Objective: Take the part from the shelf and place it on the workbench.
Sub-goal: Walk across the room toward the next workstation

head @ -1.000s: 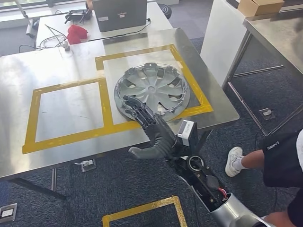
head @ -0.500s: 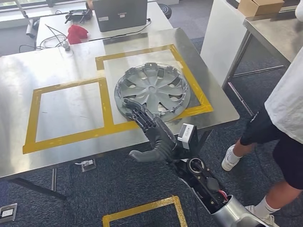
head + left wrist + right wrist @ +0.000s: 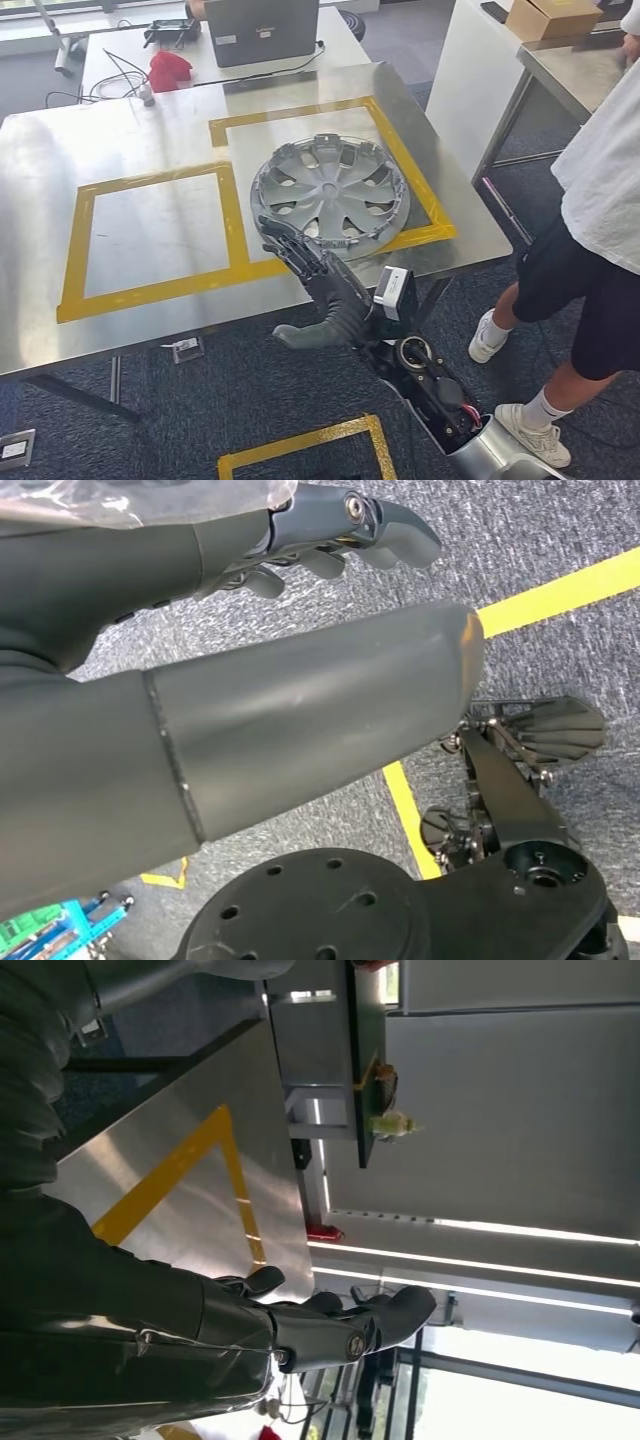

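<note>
The part, a silver hubcap (image 3: 330, 190), lies flat on the steel workbench (image 3: 151, 230) inside the right-hand yellow taped square. My right hand (image 3: 324, 290) hovers at the bench's front edge, just before the hubcap's near rim. Its fingers are stretched out over the yellow tape, its thumb is spread, and it holds nothing. The right wrist view shows the same hand (image 3: 226, 1330) empty above the bench top. My left hand (image 3: 302, 700) hangs over the grey carpet with thumb and fingers apart, also empty.
A person (image 3: 596, 220) in a white shirt and dark shorts stands close at the right of the bench. A laptop (image 3: 262, 30) and a red cloth (image 3: 166, 70) lie at the far side. A second table with a cardboard box (image 3: 551, 15) stands at the far right.
The camera has shifted slightly. The person has stepped in closer at the right. My right hand has drawn back a little from the hubcap's rim toward the bench edge.
</note>
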